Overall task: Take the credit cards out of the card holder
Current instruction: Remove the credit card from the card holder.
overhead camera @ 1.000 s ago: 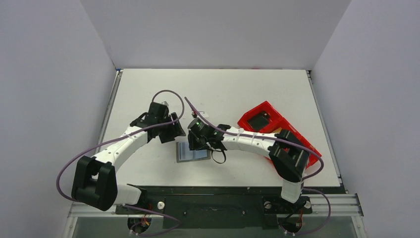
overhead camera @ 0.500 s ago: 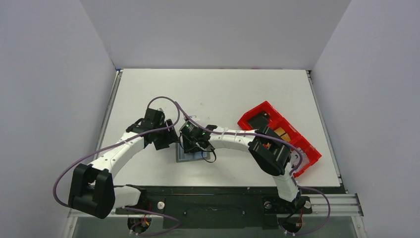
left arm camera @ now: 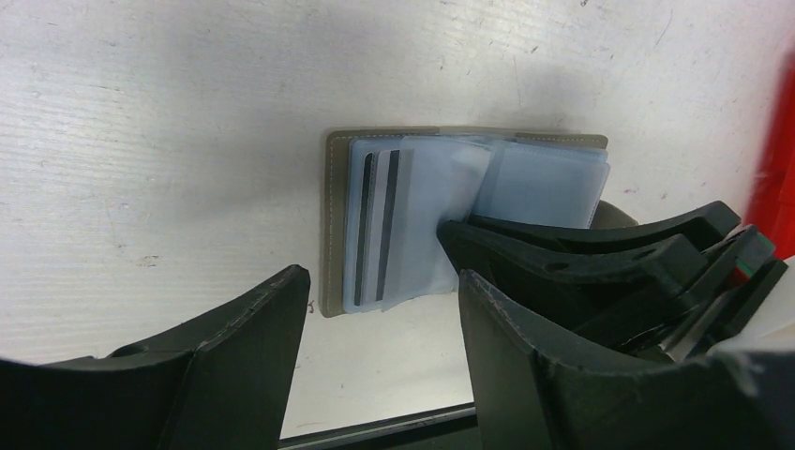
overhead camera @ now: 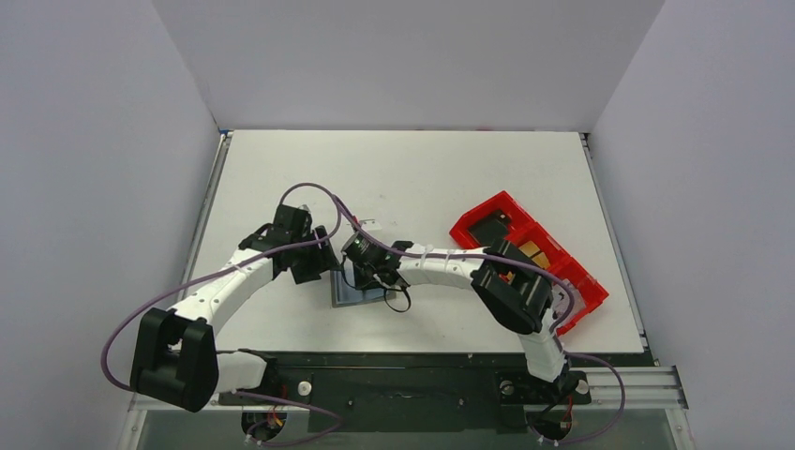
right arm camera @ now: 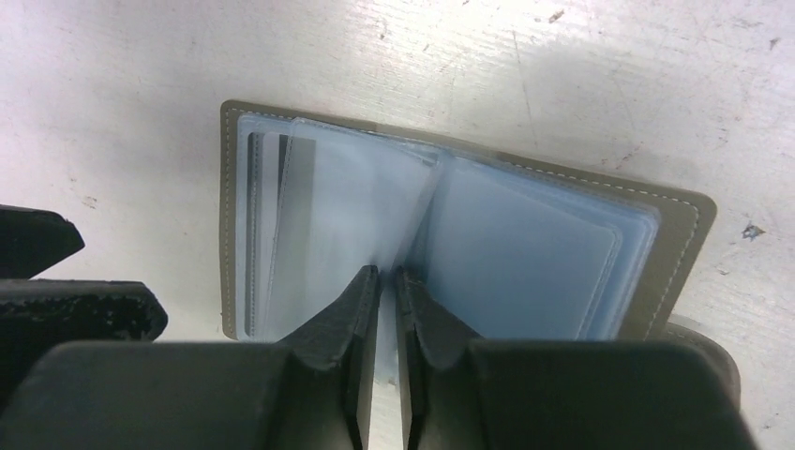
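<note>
Card holder (left arm camera: 334, 234) is lying open and flat on the white worktop (left arm camera: 141, 141) in the left wrist view, its taupe border showing around blue-grey translucent sleeves. Credit cards (left arm camera: 377, 225) are sitting inside the sleeves of the 9 o'clock half, their dark stripes showing through the plastic. The left fingers (left arm camera: 234, 366) are hanging wide apart at 6 o'clock of the holder, gripping nothing and not touching it. The right fingers (left arm camera: 562, 258) are reaching in from 4 o'clock, their tips meeting a raised sleeve at the middle fold. In the right wrist view, the right fingers are standing almost together with only a thin slit between them. They appear to be pinching the edge of that translucent sleeve right at the fold. The 9 o'clock half is showing striped cards under cloudy plastic, and the 3 o'clock half is showing plain blue-grey pockets. In the top view, the holder is resting a little toward 6 o'clock from the worktop's middle. The left arm is coming in at its 10 o'clock corner, and the right arm is stretching across from 3 o'clock to its 12 o'clock edge. A red tray (overhead camera: 502, 199) is sitting well apart at 3 o'clock, with a black block (overhead camera: 489, 230) lying in its far compartment.
</note>
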{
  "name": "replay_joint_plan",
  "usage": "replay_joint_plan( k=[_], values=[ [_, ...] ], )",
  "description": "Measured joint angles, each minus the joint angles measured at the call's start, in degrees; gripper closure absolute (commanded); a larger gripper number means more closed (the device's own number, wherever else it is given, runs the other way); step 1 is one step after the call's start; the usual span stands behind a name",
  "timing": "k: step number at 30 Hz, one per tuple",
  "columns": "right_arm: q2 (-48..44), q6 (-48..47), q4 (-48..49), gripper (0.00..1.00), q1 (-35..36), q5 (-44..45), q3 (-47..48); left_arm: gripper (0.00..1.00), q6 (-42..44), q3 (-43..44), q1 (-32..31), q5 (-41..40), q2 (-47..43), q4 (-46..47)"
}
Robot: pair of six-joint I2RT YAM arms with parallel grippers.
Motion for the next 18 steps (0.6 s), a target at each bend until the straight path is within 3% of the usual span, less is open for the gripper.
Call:
replay_joint_plan(
  k=[3, 12, 18],
  values=[
    [-1.40, 0.11, 3.30, 1.00, -0.15, 0.11, -3.21, 0.43, 0.37, -0.04, -0.02, 0.85, 0.52, 0.07],
    [-3.96, 0.79, 11.43, 1.00, -1.46, -2.34, -9.77, 0.48, 0.46, -0.44, -2.12, 4.07, 3.10, 1.55],
    [-4.76, 1.33, 14.99, 1.00, -2.27, -4.37, -12.35, 0.57, -0.13, -0.46, -4.31, 5.70, 4.31, 3.26]
  ],
)
